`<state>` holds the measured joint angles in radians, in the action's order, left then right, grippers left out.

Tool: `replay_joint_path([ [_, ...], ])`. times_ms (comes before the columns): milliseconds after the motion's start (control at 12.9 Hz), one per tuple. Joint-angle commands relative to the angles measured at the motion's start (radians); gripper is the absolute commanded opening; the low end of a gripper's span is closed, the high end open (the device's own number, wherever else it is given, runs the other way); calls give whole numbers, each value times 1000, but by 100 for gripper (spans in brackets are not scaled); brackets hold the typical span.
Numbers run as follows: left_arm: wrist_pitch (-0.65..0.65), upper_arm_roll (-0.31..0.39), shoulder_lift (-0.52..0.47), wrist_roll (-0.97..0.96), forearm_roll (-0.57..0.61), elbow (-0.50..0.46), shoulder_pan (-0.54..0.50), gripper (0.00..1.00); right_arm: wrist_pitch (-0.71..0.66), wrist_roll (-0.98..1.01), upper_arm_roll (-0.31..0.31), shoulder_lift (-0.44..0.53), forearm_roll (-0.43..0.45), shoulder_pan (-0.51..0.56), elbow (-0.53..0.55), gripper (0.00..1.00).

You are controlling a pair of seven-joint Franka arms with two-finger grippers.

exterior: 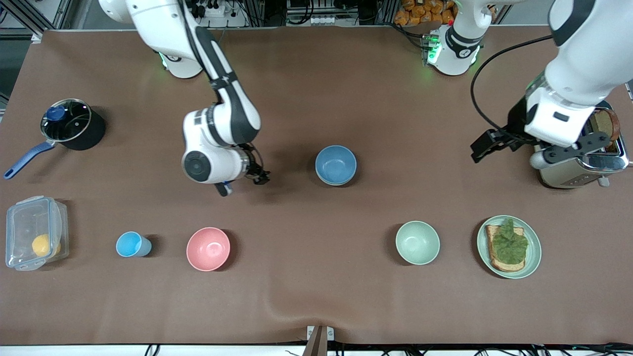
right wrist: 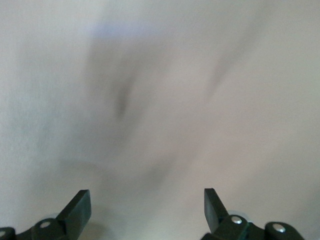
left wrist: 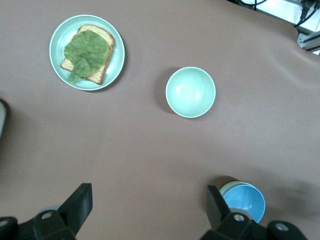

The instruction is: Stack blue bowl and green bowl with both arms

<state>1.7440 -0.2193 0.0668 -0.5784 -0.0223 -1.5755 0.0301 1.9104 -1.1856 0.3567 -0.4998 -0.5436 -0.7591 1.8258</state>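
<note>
We saw a pink bowl (exterior: 208, 248) beside a light-blue cup (exterior: 130, 244), a lidded pot (exterior: 72, 124), and toast on a green plate (exterior: 533, 255).

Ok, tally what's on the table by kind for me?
Bowls: 4, sky-blue bowl nested in pale sage-green bowl, pink bowl, mint-green bowl
Cups: 1, light-blue plastic cup
Plates: 1, green plate with toast
Pots: 1, black lidded pot
Toasters: 1, steel toaster
Containers: 1, clear plastic box
Total: 9
</note>
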Motion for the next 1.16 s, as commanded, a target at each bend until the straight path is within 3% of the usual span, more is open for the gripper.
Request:
replay_joint_path([
  [0, -67, 46, 10, 63, 18, 63, 5, 100, -100, 50, -15, 93, 138, 82, 24, 100],
  [155, -93, 86, 10, 210, 18, 84, 7, 100, -178, 121, -15, 138, 227, 139, 14, 100],
  [466, -107, 115, 4, 308, 22, 100, 1, 100, -247, 265, -15, 265, 401, 216, 10, 100],
  [776, -124, 150, -1, 371, 19, 100, 5, 100, -249, 642, -18, 329, 401, 383, -6, 100],
  [1009, -129, 150, -10, 371, 19, 100, 5, 100, -249, 695, -28, 374, 407, 473, -37, 100],
  [1086, -129, 150, -16, 371, 19, 100, 5, 100, -251, 704, -62, 391, 419, 516, -45, 100],
])
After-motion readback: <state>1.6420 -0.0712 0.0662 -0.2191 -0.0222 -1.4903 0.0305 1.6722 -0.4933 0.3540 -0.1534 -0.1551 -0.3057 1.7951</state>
